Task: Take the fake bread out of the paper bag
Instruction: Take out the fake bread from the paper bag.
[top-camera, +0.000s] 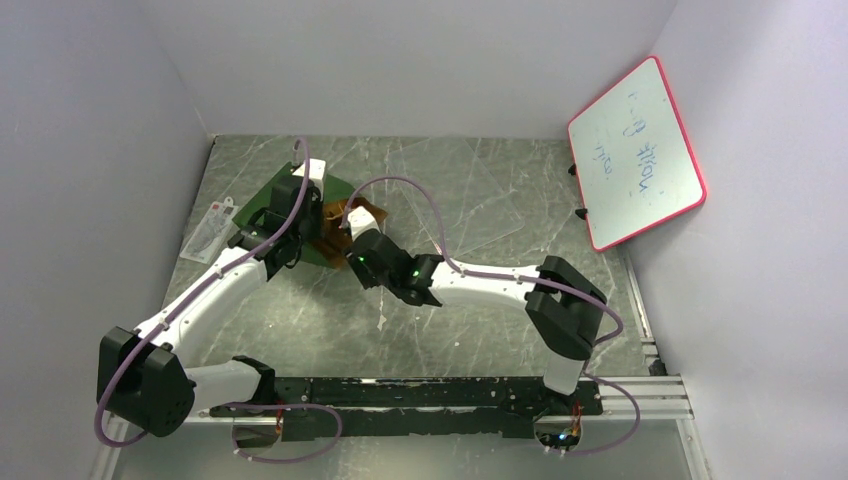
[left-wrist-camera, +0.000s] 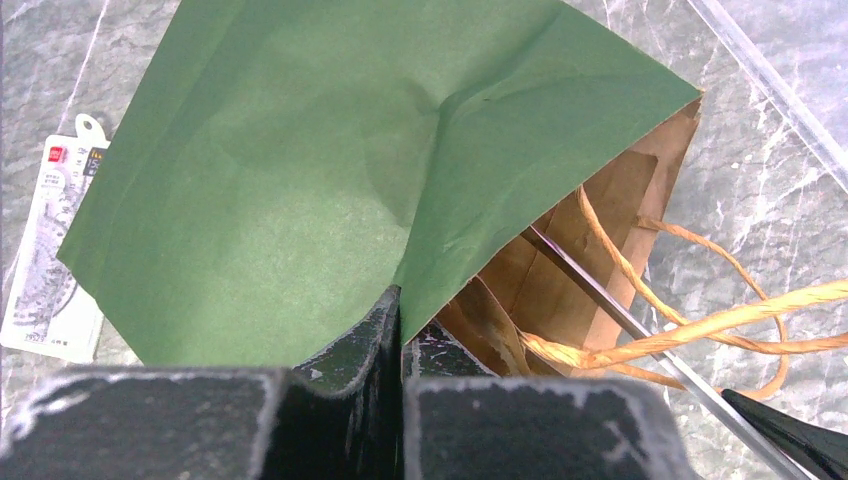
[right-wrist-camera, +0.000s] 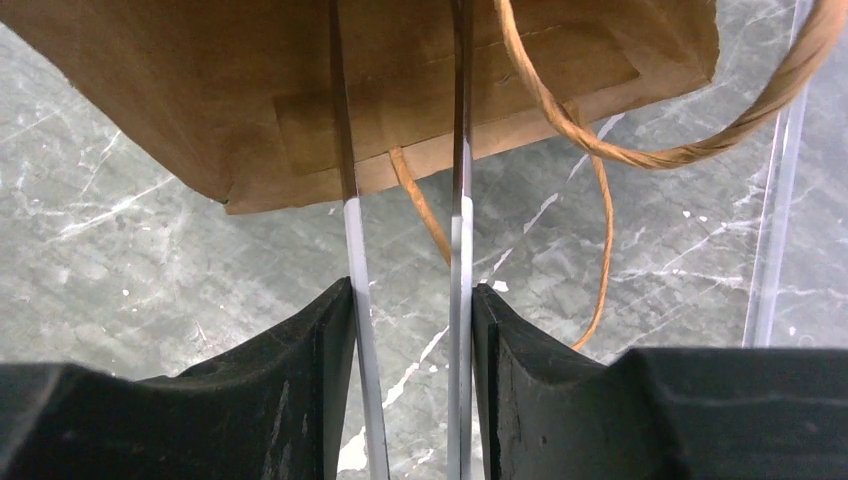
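Observation:
The paper bag (top-camera: 338, 192) lies on its side on the marble table, dark green outside (left-wrist-camera: 300, 150), brown kraft inside (right-wrist-camera: 400, 90), its mouth facing right. My left gripper (left-wrist-camera: 402, 300) is shut on the bag's upper green edge at the mouth. My right gripper (right-wrist-camera: 412, 290) is shut on long silver tweezers (right-wrist-camera: 350, 250), whose two arms stand apart and reach into the bag's mouth. The tan cord handles (left-wrist-camera: 700, 325) trail out over the table. The fake bread is hidden; none shows in any view.
A flat packaging card (top-camera: 207, 232) lies left of the bag. A clear plastic sheet (top-camera: 470, 200) lies on the table to the right. A red-framed whiteboard (top-camera: 635, 155) leans on the right wall. A black rail (top-camera: 420, 395) runs along the near edge.

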